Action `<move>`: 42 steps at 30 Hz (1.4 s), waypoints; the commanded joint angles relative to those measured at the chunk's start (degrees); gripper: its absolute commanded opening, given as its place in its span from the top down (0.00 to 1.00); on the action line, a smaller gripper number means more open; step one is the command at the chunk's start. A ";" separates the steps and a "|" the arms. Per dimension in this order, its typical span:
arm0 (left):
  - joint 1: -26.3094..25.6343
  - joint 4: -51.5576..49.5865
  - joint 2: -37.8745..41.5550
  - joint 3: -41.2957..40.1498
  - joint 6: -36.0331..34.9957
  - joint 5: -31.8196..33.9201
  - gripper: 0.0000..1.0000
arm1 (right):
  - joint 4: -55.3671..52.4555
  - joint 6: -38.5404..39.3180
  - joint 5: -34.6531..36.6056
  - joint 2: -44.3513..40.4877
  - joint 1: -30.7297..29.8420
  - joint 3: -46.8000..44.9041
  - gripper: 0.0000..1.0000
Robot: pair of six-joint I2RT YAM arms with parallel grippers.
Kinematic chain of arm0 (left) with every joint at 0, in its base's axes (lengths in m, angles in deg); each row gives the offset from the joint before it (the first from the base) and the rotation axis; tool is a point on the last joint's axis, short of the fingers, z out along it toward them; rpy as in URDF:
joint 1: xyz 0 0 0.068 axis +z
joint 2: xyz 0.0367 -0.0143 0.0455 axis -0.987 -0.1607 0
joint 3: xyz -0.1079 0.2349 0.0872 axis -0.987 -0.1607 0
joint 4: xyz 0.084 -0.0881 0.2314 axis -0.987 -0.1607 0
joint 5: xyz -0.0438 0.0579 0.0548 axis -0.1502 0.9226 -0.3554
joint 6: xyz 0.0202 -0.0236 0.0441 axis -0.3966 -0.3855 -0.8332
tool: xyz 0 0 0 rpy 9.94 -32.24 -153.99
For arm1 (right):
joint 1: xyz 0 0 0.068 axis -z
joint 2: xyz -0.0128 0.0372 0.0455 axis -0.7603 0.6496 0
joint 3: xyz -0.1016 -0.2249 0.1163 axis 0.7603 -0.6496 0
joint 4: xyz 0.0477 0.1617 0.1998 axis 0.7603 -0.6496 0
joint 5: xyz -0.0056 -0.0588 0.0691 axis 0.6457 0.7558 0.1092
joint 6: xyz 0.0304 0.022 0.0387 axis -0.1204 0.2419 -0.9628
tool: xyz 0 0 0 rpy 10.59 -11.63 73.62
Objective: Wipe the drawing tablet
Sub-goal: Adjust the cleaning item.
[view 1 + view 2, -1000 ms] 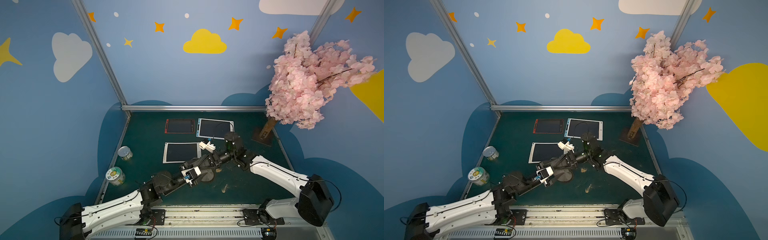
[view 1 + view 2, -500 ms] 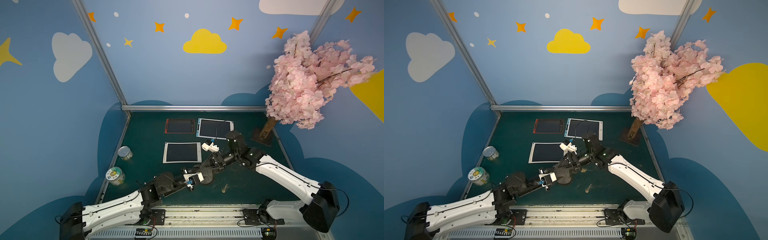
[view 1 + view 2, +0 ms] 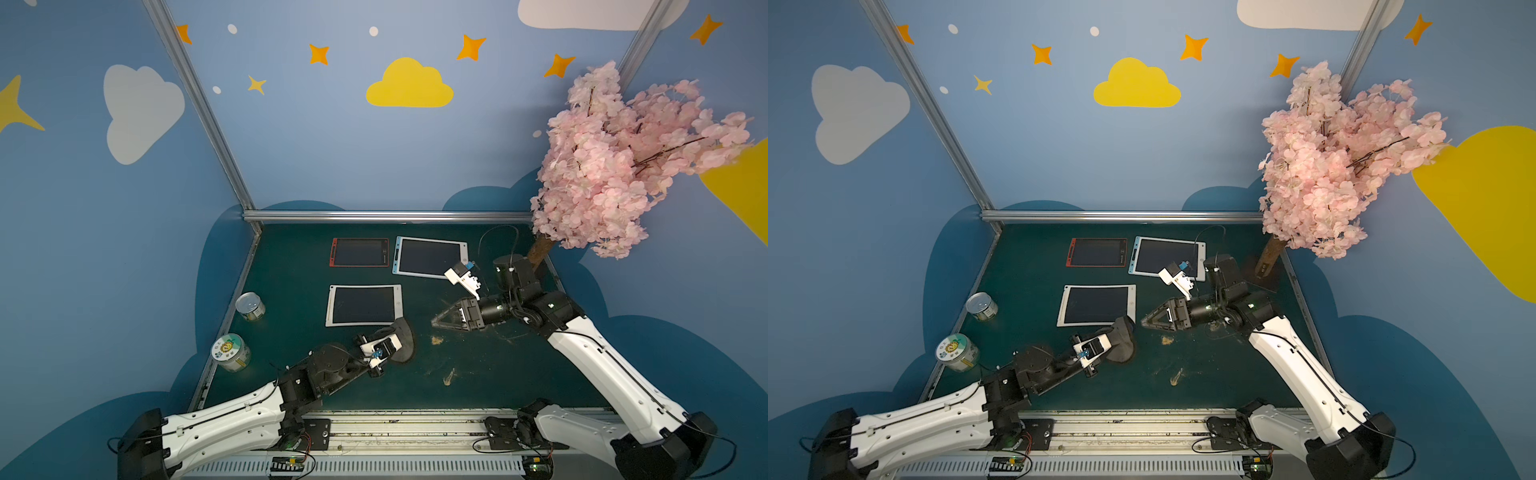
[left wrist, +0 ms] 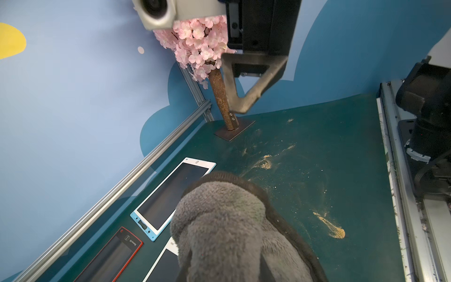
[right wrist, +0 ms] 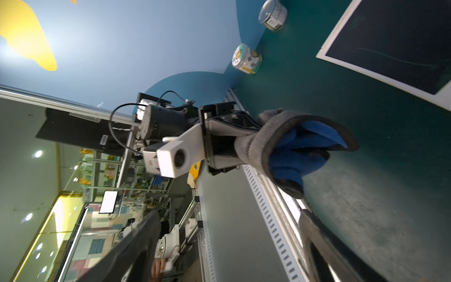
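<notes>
My left gripper (image 3: 395, 333) is shut on a cloth (image 3: 407, 345), grey outside and blue inside (image 5: 295, 146). The cloth bunches over its jaws (image 4: 227, 227) and hangs just off the near right corner of the white-framed drawing tablet (image 3: 363, 304), whose dark screen shows faint green lines (image 5: 395, 44). My right gripper (image 3: 440, 321) hovers open to the right of that tablet, clear of the cloth, with nothing between its fingers (image 5: 324, 249). A blue-framed tablet (image 3: 430, 257) and a red-framed tablet (image 3: 359, 252) lie further back.
Two tins (image 3: 250, 306) (image 3: 230, 352) stand at the left edge of the green mat. A pink blossom tree (image 3: 623, 158) on a plate base (image 4: 234, 129) fills the back right corner. Sandy crumbs (image 3: 449, 377) dot the mat. A metal rail (image 3: 395, 419) runs along the front.
My right gripper has opened, let go of the cloth and drawn away to the right. My left gripper has closed on the cloth and holds it alone.
</notes>
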 commanded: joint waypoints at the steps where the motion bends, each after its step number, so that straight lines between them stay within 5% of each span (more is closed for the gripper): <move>1: 0.39 0.21 2.00 2.24 8.15 2.90 0.97 | 1.00 1.24 2.88 -0.05 -0.68 -2.80 0.11; 4: 3.57 -7.56 2.79 7.77 19.85 -0.05 0.97 | 8.85 0.91 3.84 -3.58 -1.98 -6.21 0.10; 6: 7.98 -9.66 3.09 10.20 28.37 -7.17 0.97 | 14.62 1.86 10.62 -8.29 -4.00 -9.52 0.10; 11: 21.68 1.98 1.41 9.29 52.86 -28.32 0.97 | 33.35 1.61 15.13 -15.44 -8.01 -20.53 0.03; 20: 23.97 23.80 -5.31 6.31 74.13 -31.44 0.97 | 47.22 -9.48 17.87 -10.20 -10.21 -20.47 0.02; 26: 23.81 27.92 -6.37 4.77 79.11 -31.73 0.97 | 53.64 -14.85 18.81 -4.72 -10.11 -17.75 0.02; 42: 23.74 21.26 -3.38 3.99 73.72 -29.72 0.97 | 79.30 -34.76 4.34 3.22 -12.17 -15.26 0.03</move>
